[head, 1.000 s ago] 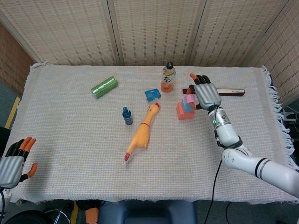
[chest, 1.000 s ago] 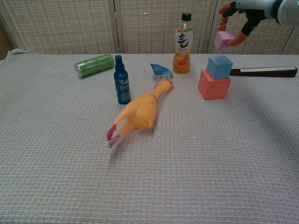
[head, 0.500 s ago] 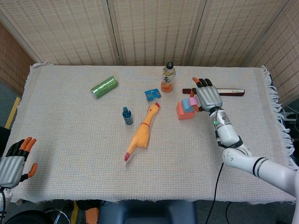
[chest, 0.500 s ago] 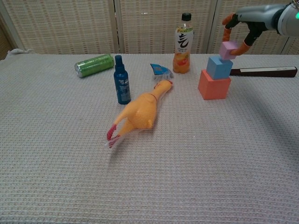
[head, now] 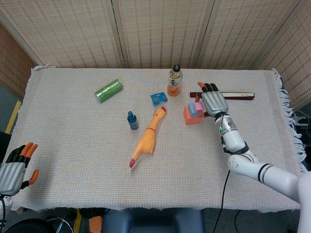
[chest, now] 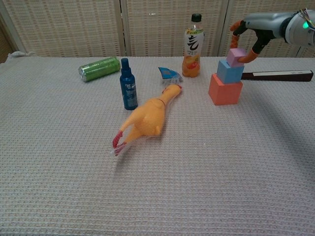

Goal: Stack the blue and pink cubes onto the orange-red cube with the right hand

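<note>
Stacking was nearly finished at this moment, as far as I could judge. The orange-red cube (chest: 225, 92) stood on the surface, the blue cube (chest: 230, 72) sat on top of it, and the pink cube (chest: 236, 57) was on the blue one, a little toward its right edge. The right robot hand (chest: 247, 30) was above the tower, with its orange fingertips (chest: 252, 52) pinching the pink cube from two sides, so the cube was held and not yet set free. What was left, in my opinion, was only to open the fingers and lift the robot hand away without pushing the tower; because the pink cube was small and sat off-centre, a careless move could knock it down. The left robot hand (head: 13, 171) rested at the near left corner, holding nothing, with its fingers apart. The surface (head: 73, 141) was covered with a pale woven cloth with fringe on the right edge. On it lay a green can (head: 108, 90) on its side, a small blue bottle (head: 132, 120), a yellow rubber chicken (head: 148, 138), a blue packet (head: 158, 98), an orange drink bottle (head: 174, 80) and a long dark box (head: 238, 96) behind the tower. Behind the surface stood woven folding screens (head: 155, 31).
</note>
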You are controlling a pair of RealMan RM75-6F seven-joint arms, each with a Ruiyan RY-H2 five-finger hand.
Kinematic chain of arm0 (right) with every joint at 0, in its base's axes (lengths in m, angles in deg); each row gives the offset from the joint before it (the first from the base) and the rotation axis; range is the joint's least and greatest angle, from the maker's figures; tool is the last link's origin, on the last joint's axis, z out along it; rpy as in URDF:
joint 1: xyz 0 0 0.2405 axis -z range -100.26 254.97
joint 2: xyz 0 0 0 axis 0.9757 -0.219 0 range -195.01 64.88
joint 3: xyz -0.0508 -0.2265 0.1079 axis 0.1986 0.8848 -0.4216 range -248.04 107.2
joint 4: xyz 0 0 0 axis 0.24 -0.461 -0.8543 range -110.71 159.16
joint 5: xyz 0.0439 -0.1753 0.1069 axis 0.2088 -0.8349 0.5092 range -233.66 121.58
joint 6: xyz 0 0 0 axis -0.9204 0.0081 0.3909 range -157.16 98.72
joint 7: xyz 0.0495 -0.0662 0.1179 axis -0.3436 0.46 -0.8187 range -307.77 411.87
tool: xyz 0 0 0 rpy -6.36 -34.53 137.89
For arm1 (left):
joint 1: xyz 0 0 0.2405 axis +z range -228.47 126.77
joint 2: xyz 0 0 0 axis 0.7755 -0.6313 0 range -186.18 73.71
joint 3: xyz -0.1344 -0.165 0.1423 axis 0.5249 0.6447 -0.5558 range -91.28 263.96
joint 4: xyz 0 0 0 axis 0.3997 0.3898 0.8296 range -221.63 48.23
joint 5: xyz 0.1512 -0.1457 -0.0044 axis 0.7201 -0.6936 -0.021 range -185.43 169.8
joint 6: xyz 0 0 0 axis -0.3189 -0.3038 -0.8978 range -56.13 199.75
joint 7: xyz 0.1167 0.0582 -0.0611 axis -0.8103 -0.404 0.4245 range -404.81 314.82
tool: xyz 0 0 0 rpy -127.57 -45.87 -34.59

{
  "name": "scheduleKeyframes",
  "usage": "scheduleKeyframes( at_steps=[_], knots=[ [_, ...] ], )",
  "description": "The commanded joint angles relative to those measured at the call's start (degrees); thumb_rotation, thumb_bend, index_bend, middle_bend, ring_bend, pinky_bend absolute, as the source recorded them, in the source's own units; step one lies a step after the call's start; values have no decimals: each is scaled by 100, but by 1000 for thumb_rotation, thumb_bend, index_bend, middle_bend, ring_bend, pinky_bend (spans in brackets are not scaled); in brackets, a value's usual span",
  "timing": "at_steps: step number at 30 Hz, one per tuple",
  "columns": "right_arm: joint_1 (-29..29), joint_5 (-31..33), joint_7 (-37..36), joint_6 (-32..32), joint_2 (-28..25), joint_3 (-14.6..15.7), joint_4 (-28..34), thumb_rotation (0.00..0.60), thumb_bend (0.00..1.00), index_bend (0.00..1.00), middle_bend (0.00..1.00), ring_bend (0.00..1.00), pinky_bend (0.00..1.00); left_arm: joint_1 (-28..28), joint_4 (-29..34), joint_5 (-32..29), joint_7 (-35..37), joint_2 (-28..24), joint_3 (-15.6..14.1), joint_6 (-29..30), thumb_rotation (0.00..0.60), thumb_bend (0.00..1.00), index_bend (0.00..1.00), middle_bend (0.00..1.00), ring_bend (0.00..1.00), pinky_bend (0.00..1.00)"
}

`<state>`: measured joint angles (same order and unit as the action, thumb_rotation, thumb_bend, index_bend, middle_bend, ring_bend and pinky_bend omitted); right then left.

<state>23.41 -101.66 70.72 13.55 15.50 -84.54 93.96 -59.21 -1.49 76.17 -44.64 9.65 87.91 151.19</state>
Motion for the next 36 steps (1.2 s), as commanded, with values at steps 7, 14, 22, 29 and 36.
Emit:
scheduleKeyframes(
  at_steps=[7,14,22,29,36],
  knots=[
    [0,-13,-13,17,-45,-7,47,600,226,468,0,0,0,-2,1,10,4,-2,-3,-2,600,438,0,0,0,86],
    [-23,14,-26,-20,-23,2,4,600,227,468,0,0,0,4,11,7,-13,0,0,13,600,437,0,0,0,86],
    [-46,11,23,-22,44,50,-85,600,226,466,0,0,0,-4,3,-3,-13,1,0,-10,600,437,0,0,0,86],
    [-56,-26,28,-42,76,76,-131,600,226,402,0,0,0,0,1,-8,-6,0,3,-5,600,437,0,0,0,86],
    [-39,-43,30,-17,31,84,-60,600,226,198,0,0,0,1,-1,1,1,-2,2,1,600,437,0,0,0,86]
  ],
)
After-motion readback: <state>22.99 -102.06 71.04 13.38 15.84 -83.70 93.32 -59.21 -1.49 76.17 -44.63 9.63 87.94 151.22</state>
